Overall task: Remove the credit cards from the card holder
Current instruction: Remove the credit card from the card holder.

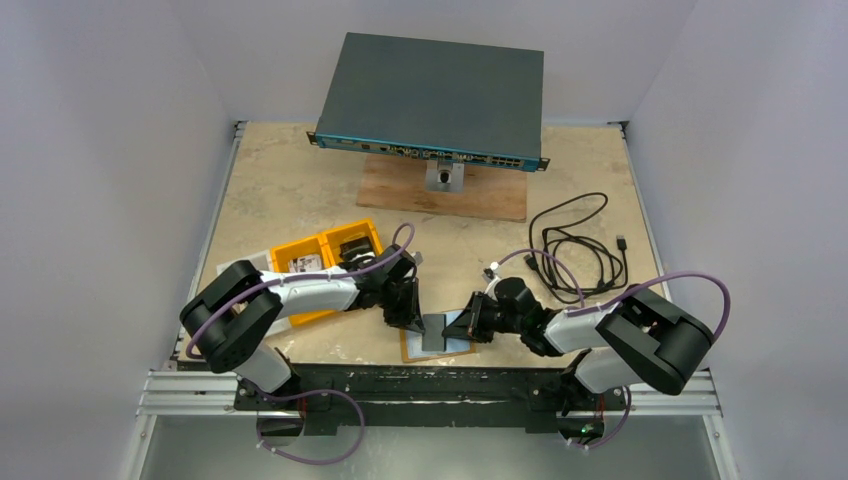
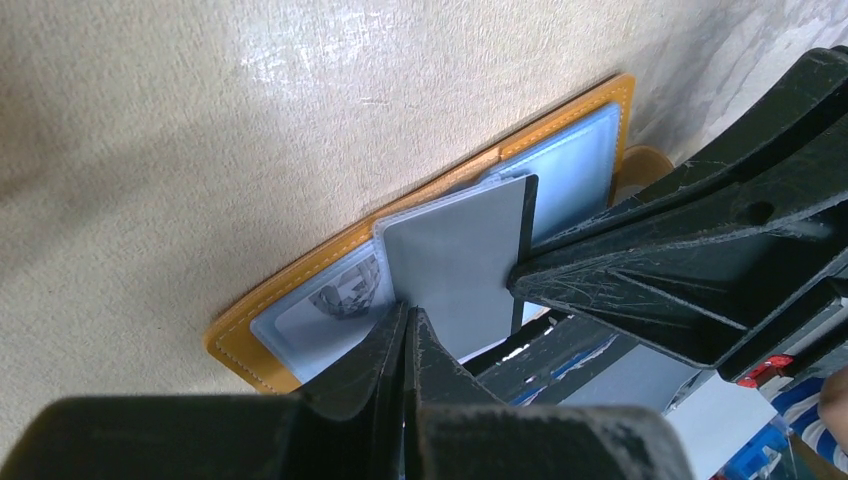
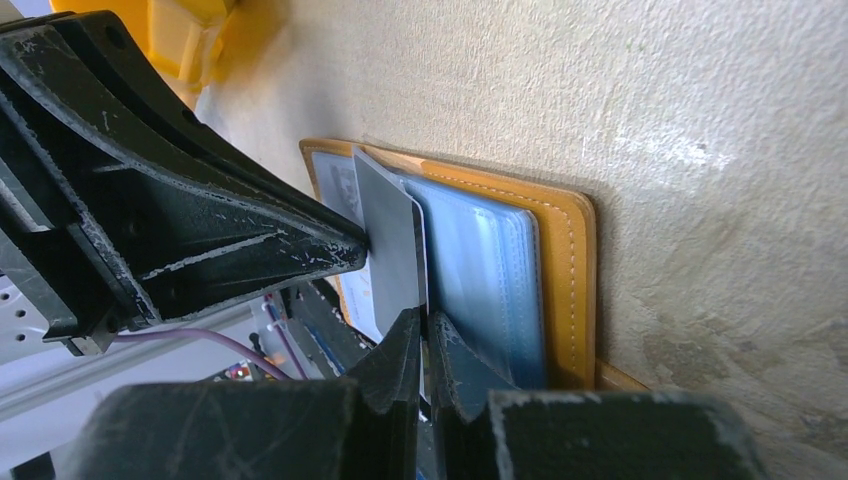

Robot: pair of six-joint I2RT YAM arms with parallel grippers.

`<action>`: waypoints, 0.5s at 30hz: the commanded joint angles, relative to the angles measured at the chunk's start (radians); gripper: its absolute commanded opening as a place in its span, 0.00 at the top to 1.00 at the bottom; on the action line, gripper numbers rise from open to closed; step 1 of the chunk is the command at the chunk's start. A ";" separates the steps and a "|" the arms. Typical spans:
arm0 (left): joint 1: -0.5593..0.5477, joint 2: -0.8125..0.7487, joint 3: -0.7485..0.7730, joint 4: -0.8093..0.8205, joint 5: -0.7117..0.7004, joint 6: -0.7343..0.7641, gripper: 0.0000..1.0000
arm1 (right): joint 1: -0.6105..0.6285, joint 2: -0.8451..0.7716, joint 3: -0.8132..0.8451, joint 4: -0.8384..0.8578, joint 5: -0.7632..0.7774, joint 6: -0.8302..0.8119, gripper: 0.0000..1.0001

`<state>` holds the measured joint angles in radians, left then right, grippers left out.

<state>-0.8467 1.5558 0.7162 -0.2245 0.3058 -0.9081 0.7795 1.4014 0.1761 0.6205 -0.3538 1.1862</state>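
Observation:
The card holder lies open and flat at the table's near edge, tan-orange with clear sleeves. A grey credit card stands up out of its middle. My right gripper comes in from the right, shut, with the card's edge running into the thin gap between its jaws. My left gripper comes from the left with its jaws pressed together. Its tips rest at the card's opposite edge, and nothing shows between them. Another card with a printed pattern sits in a sleeve.
A yellow-orange compartment tray lies under the left arm. A network switch stands on a wooden board at the back. A coiled black cable lies at the right. The metal rail runs just below the holder.

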 commanded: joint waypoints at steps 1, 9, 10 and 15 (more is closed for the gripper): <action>-0.006 0.007 -0.003 -0.053 -0.072 -0.014 1.00 | -0.002 -0.010 0.013 -0.062 0.024 -0.028 0.98; -0.005 0.013 -0.012 -0.134 -0.133 -0.014 1.00 | -0.008 -0.023 0.000 -0.074 0.032 -0.030 0.98; -0.005 0.016 -0.012 -0.138 -0.136 -0.015 1.00 | -0.010 -0.026 -0.003 -0.074 0.033 -0.030 0.98; -0.005 0.024 -0.014 -0.144 -0.143 -0.021 1.00 | -0.017 -0.048 -0.015 -0.086 0.040 -0.031 0.98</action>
<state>-0.8516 1.5536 0.7181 -0.2447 0.2676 -0.9436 0.7776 1.3804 0.1776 0.5964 -0.3504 1.1851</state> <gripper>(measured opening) 0.003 0.026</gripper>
